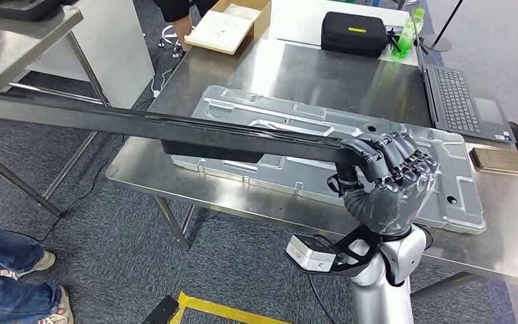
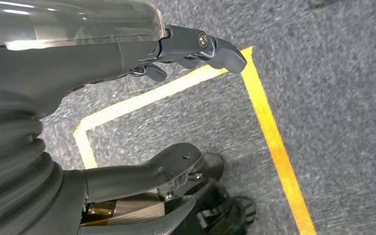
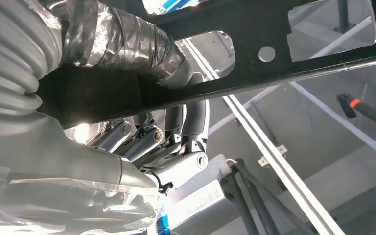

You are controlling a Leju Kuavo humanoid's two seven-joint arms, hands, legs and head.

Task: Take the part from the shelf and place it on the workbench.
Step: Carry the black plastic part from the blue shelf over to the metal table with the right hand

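Note:
The part is a long flat black panel (image 1: 175,128), seen edge-on in the head view, running from the far left to my right hand (image 1: 388,172). That hand grips its right end, fingers curled over the edge, above the steel workbench (image 1: 290,67). In the right wrist view the black panel (image 3: 274,63) shows cut-out openings, and the right hand (image 3: 142,122) wraps its edge with a taped thumb on one side and fingers on the other. My left hand (image 2: 142,98) hangs over grey carpet with its thumb and fingers apart, holding nothing.
A large silver metal plate (image 1: 405,175) lies on the workbench under the panel. A laptop (image 1: 455,98), a phone (image 1: 502,160), a black case (image 1: 354,32), a green bottle (image 1: 408,30) and an open box (image 1: 229,25) sit farther back. A person's shoes (image 1: 20,283) stand lower left. Yellow floor tape (image 2: 269,137) marks the carpet.

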